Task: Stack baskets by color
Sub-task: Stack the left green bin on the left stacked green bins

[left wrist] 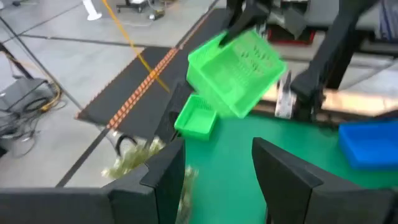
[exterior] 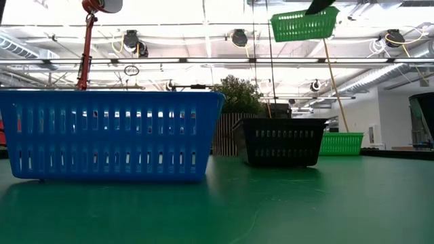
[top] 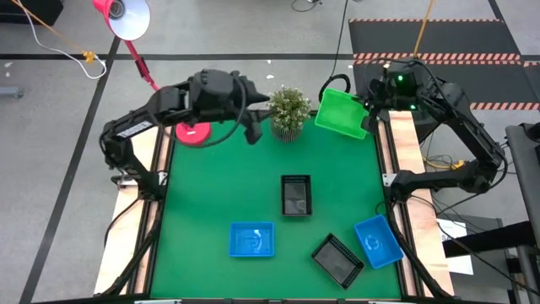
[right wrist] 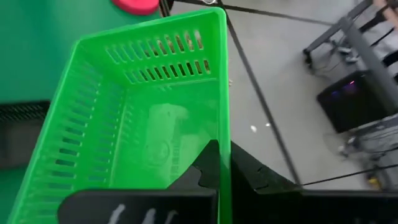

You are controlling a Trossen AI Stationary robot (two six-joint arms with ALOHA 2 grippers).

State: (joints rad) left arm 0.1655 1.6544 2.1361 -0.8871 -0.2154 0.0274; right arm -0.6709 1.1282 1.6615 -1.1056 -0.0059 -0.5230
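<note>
The right hand (right wrist: 217, 163) is clamped on the rim of a green basket (top: 342, 112) and holds it up in the air, in the upper right of the high view. The basket hangs tilted, high above the worktop (top: 219, 186). In the low view it floats at the top right of the frame (exterior: 303, 24).

The left hand (left wrist: 217, 168) has its fingers spread apart and holds nothing. It sits at the top middle of the high view, near the plant (top: 288, 110) and the red lamp base (top: 192, 132).

I think the step in hand is stacking the green ones. The next move should be to carry the held basket over another green one, turn it level, lower it inside and let go.

The other baskets sit on the worktop. A black basket (top: 295, 195) is in the middle. A blue basket (top: 251, 240) is at the lower middle. A second black one (top: 337, 259) and a second blue one (top: 377, 241) lie close together at the lower right.

The high view does not show any other green basket, because the held one covers that spot. The left wrist view shows a second green basket (left wrist: 196, 116) down on the worktop, under the lifted one. The low view shows it too (exterior: 341, 143), far back at the right, behind the black basket. The right wrist view shows the grip best: one finger inside the wall, one outside.
</note>
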